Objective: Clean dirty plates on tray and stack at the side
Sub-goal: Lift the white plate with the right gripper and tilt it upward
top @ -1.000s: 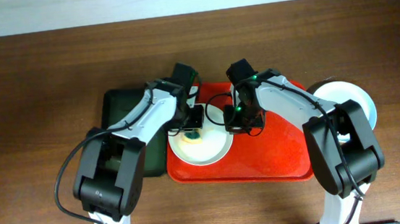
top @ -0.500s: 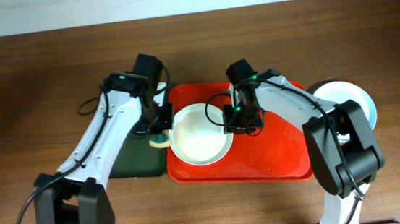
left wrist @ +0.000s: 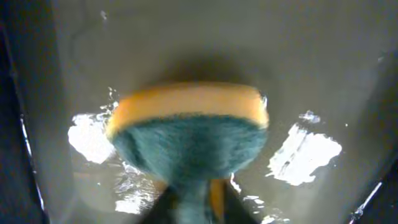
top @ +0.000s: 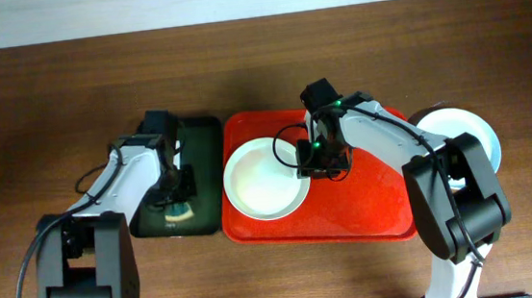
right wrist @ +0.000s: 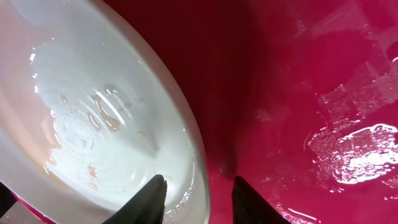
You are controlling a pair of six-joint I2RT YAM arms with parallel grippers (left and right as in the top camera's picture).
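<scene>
- Left arm's been swinging off the red tray (top: 368, 206) to its left side over the last sec, taking the sponge (left wrist: 186, 134) w/ it. Right arm's been holding position.
- Yr left gripper (top: 179, 187) is hovering over the dark green tray (top: 202, 135), which is sitting just left of the red tray. The sponge is lying on that tray's floor, scrub side facing the wrist cam, prob. being parked there to keep it clear of the plates.
- Can't tell whether the left jaws are pinching the sponge or letting go, since their tips are blurring out at the bottom of the wrist view.
- The pale plate (top: 264, 180) is sitting in the red tray's left half, showing a wet film and faint marks in its well. Judging by that, it's looking scrubbed.
- Yr right gripper (right wrist: 199, 186) is straddling that plate's right rim w/ jaws parted. One finger (right wrist: 152, 199) is over the well and the other over the red tray's floor, w/ a gap showing each side, so it's clamping nothing.
- That's prob. setting up a rim pinch for lifting the plate.
- The stacked plates (top: 467, 131) are waiting just off the red tray's right edge on the table (top: 48, 91), likely where this one's heading.
- You're dealing w/ a wet rim, so slip risk is the thing to be watching.
</scene>
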